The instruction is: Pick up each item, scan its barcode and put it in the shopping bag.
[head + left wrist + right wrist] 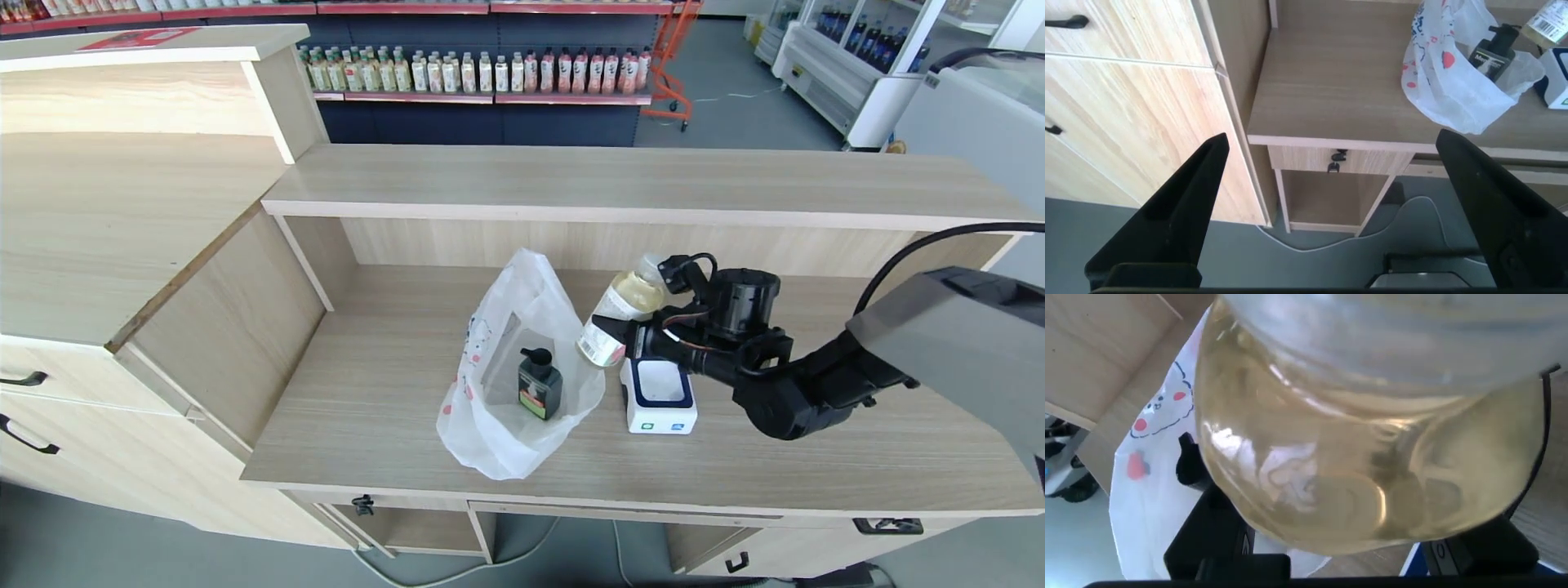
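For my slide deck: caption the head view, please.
Right pincer holds a tilted bottle beside the scanner and shopping bag.

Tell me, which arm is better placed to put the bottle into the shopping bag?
Right: the right gripper holds the bottle over the scanner, beside the shopping bag. The left gripper is open, off the counter, farther away.

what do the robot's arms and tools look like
The right arm has a grey boxy outer link, then black rounded joints and a black cylindrical housing by the wrist. A thick black cable arcs off it, with thinner looped wires near the right tool. The left tool has two plain black, wedge-shaped fingers.
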You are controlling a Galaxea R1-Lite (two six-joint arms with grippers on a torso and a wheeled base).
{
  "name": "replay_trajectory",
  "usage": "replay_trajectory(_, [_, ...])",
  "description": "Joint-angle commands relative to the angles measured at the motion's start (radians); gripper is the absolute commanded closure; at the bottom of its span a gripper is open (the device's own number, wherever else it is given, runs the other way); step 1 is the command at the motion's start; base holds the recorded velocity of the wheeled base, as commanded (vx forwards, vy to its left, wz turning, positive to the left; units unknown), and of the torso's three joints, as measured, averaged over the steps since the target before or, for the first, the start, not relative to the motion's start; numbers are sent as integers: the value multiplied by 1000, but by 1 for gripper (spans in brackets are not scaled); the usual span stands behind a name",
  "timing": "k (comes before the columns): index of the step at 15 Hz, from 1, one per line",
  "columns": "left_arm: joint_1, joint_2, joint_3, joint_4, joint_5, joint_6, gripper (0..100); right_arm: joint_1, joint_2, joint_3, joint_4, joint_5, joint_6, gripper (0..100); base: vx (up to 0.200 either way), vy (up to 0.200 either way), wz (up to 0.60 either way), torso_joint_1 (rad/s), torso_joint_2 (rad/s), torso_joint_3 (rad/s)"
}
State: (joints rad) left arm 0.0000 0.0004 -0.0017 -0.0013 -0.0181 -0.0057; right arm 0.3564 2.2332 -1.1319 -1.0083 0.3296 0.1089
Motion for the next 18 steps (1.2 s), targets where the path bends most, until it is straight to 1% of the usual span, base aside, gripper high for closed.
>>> replay_trajectory(1, [0, 0, 0, 0, 0, 0, 0, 6, 72, -39, 0, 2, -15, 100, 0, 0, 0, 0, 0, 0])
replay_trajectory(5, [0, 0, 0, 0, 0, 0, 0, 33, 152, -131, -7, 2, -37, 100, 0, 0, 0, 0, 0, 0])
replay_trajectory(8, [0, 0, 0, 0, 0, 0, 0, 52, 224, -203, -7, -1, -117, 100, 0, 0, 0, 0, 0, 0])
replay_trajectory(9, [0, 0, 0, 0, 0, 0, 0, 56, 240, -220, -7, -1, -124, 100, 0, 0, 0, 0, 0, 0])
replay_trajectory(11, [0, 0, 0, 0, 0, 0, 0, 58, 281, -273, 0, 2, -190, 100, 0, 0, 0, 0, 0, 0])
replay_trajectory(14, [0, 0, 0, 0, 0, 0, 0, 56, 304, -287, -1, 5, -261, 100, 0, 0, 0, 0, 0, 0])
replay_trajectory(17, [0, 0, 0, 0, 0, 0, 0, 56, 318, -322, 2, 6, -264, 100, 0, 0, 0, 0, 0, 0])
replay_trajectory(18, [0, 0, 0, 0, 0, 0, 0, 56, 318, -328, 4, 9, -262, 0, 0, 0, 0, 0, 0, 0])
